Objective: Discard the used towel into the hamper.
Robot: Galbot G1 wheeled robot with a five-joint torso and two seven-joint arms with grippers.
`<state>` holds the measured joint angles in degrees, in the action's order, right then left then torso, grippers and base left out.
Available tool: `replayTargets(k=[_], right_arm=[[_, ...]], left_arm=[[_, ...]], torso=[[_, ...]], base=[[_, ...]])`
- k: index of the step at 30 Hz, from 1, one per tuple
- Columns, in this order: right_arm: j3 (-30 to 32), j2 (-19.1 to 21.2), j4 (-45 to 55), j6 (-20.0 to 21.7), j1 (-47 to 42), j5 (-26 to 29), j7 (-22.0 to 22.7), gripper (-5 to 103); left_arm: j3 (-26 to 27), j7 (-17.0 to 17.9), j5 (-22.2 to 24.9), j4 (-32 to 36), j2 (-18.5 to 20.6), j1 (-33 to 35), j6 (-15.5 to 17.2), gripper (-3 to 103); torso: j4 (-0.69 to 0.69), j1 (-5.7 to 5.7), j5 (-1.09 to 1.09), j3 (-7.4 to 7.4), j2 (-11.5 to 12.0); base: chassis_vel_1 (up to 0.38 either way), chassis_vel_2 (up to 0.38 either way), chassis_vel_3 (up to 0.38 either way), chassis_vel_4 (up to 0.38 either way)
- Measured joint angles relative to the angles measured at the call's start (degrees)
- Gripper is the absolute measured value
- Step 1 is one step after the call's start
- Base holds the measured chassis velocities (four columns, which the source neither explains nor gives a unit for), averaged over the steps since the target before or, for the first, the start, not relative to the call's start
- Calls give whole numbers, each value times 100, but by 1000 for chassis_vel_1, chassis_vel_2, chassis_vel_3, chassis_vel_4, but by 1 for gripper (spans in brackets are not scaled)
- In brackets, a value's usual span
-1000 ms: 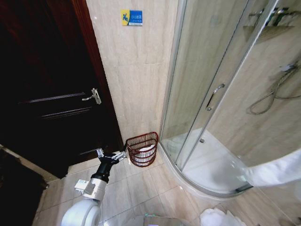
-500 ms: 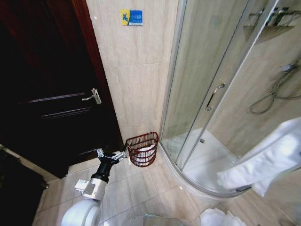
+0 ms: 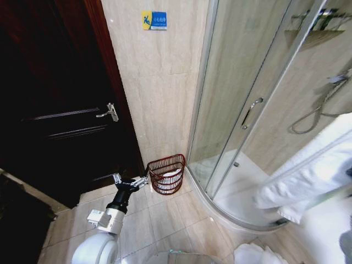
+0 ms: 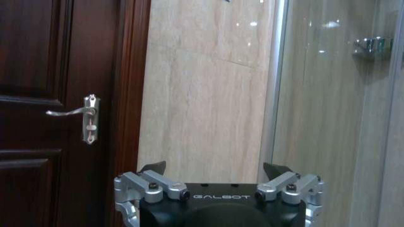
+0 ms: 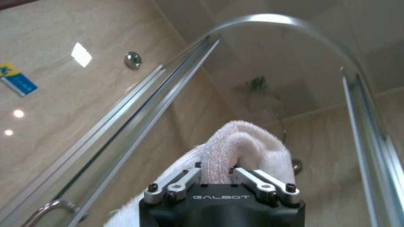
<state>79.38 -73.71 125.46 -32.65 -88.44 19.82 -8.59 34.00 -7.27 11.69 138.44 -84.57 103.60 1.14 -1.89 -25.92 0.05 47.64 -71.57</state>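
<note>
**White towel held aloft at right; wire hamper on floor by the wall**

The left gripper [image 3: 131,182] is held well above the pale floor tiles [image 3: 165,220], its metal fingers [image 4: 153,167] spread wide with nothing between them. It points level toward the wall, well above the hamper.

The right gripper [image 5: 216,171] has its fingers pinched shut on a fold of the towel [image 5: 243,146], a thick white terry cloth with a looped, nubby pile that bulges up between the jaws. In the head view the towel [image 3: 313,170] hangs as a long, soft drape across the right edge, well apart from the hamper.

The hamper is a small round basket of dark red-brown open-weave wire, tapering toward its base. It stands on the floor against the beige stone-look wall [image 3: 159,82], between the dark wooden door [image 3: 55,110] and the curved shower enclosure [image 3: 242,110]. Something white lies inside it.

Beyond, the door carries a metal lever handle [image 3: 108,113]. The enclosure has glass panels in bright metal framing and a slim bar handle [image 3: 251,113].
</note>
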Motion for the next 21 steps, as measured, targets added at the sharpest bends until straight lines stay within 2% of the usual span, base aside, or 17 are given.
replayTargets(k=[3, 6, 10, 15, 17, 21], right_arm=[[195, 69, 135, 93, -15, 174, 67, 10], [309, 97, 242, 171, -35, 281, 160, 10], [464, 140, 438, 275, -59, 427, 336, 10], [791, 326, 1023, 857, -115, 943, 687, 10], [806, 341, 1084, 920, -118, 1004, 727, 10], [864, 375, 1450, 1394, -162, 1410, 934, 10]], left_arm=[[0, 0, 0, 0, 0, 0, 0, 100], [0, 0, 0, 0, 0, 0, 0, 100], [0, 0, 0, 0, 0, 0, 0, 100], [0, 0, 0, 0, 0, 0, 0, 100], [0, 0, 0, 0, 0, 0, 0, 100], [0, 0, 0, 0, 0, 0, 0, 100]], torso=[[-1, 1, -11, -1, -1], [-1, 0, -2, 0, 0], [0, 0, -5, -1, 0], [0, 0, -7, -1, -1], [0, 0, -7, -1, -1], [-1, 0, -5, -1, -1]], base=[[0, 0, 0, 0], [0, 0, 0, 0], [0, 0, 0, 0], [0, 0, 0, 0], [0, 0, 0, 0], [0, 0, 0, 0]])
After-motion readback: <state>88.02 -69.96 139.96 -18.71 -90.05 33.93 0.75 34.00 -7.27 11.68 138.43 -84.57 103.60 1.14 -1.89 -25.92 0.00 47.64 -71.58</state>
